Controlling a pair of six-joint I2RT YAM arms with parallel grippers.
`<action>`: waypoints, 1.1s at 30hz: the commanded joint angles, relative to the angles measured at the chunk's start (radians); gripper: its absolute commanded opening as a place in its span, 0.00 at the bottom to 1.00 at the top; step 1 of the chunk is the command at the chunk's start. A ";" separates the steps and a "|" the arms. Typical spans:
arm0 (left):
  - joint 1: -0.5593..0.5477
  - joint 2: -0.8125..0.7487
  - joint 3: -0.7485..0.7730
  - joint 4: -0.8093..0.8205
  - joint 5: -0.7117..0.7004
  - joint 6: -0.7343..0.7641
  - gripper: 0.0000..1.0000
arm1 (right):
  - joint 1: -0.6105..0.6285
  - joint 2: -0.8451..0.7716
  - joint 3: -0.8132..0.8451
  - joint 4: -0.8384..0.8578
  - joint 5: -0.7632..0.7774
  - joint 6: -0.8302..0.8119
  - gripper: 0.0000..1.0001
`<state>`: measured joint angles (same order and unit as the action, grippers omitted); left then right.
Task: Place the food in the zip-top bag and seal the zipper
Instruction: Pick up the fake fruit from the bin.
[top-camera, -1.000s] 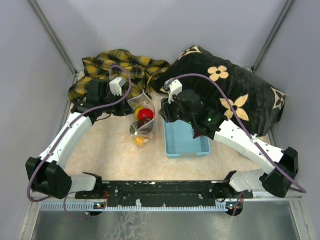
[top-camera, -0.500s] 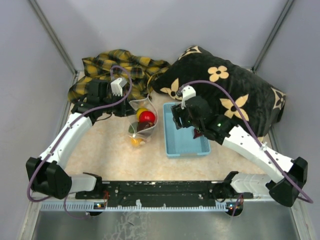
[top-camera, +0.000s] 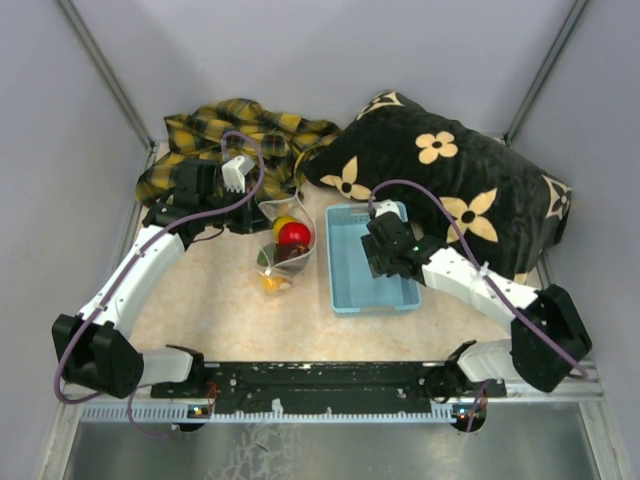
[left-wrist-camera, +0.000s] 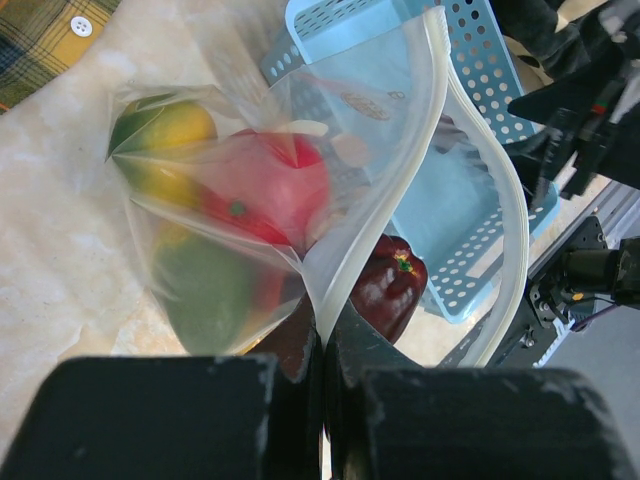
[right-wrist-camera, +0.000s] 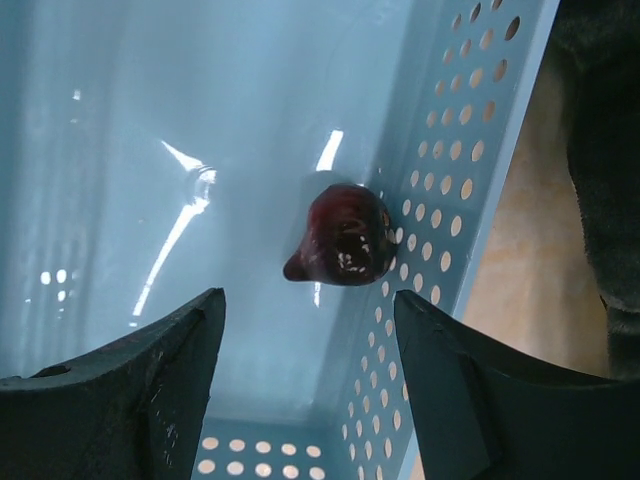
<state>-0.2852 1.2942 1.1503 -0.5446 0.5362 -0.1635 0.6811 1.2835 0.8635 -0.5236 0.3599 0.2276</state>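
- We take this for a robotics lab test cell, not a home.
- Plain grey walls (top-camera: 320, 60) and slanted metal struts (top-camera: 105, 70) box in a small beige tabletop (top-camera: 210, 300).
- The left arm (top-camera: 150, 260) and right arm (top-camera: 470, 283) are bolted to a black rail (top-camera: 320, 378) at the near edge, trailing purple cables (top-camera: 243, 134).
- The household things read as staged props: a plaid shirt (top-camera: 250, 125), a flowered black cushion (top-camera: 470, 170), a light-blue basket (top-camera: 332, 262), and toy fruits (top-camera: 293, 233) in a clear zip-top bag (top-camera: 285, 255).
- The pale toothed strip (top-camera: 300, 411) under the rail may be a cable guide; we cannot tell.

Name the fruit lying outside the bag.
The dark maroon piece in the light-blue basket, against its perforated wall; the others sit inside the zip-top bag.
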 joint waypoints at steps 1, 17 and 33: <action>0.005 -0.013 -0.010 0.032 0.023 0.009 0.00 | -0.036 0.068 0.001 0.107 0.039 -0.022 0.69; 0.004 -0.008 -0.012 0.032 0.030 0.007 0.00 | -0.083 0.239 -0.017 0.172 -0.016 -0.033 0.65; 0.004 -0.013 -0.014 0.037 0.031 0.004 0.00 | -0.133 0.184 0.015 0.162 -0.135 -0.039 0.41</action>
<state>-0.2852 1.2942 1.1454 -0.5385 0.5434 -0.1638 0.5552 1.5272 0.8265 -0.3363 0.2474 0.1978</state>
